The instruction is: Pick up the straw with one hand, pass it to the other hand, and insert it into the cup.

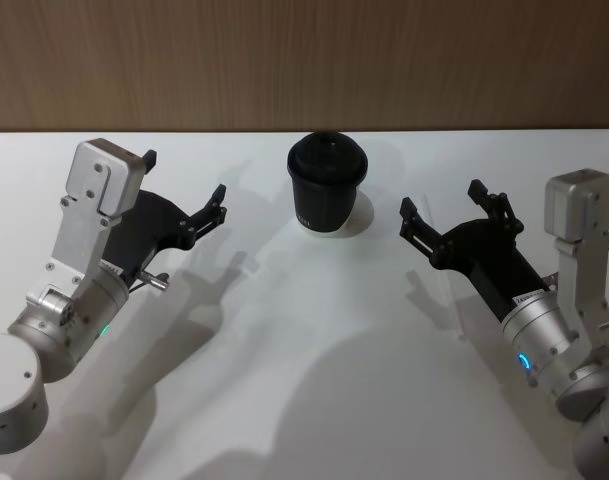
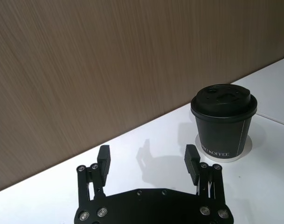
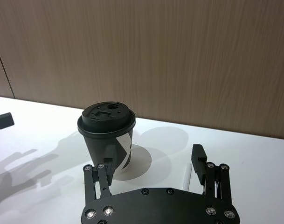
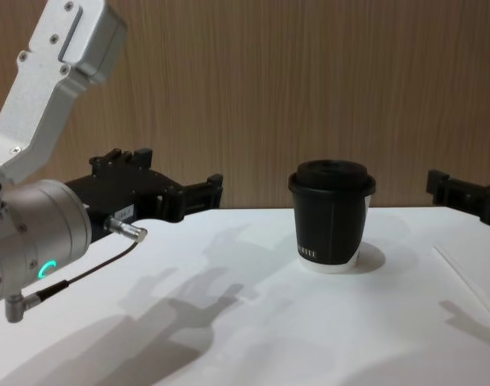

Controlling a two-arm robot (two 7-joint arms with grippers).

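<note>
The black cup [image 1: 327,186] with its domed lid stands upright at the back middle of the white table, also seen as the cup [image 4: 331,217], the cup [image 2: 223,122] and the cup [image 3: 106,127]. The thin white straw [image 3: 186,178] lies flat on the table under my right gripper, and shows as a faint line, the straw [image 4: 463,275], right of the cup. My right gripper [image 1: 442,200] hovers open to the cup's right, above the straw, holding nothing. Left of the cup, my left gripper [image 1: 184,178] is open and empty.
A wood-panelled wall [image 1: 304,60] runs along the table's far edge [image 1: 484,131], close behind the cup. A thin dark cable with a metal plug [image 4: 129,232] hangs from my left wrist. The white tabletop [image 1: 314,340] stretches toward me in front of the cup.
</note>
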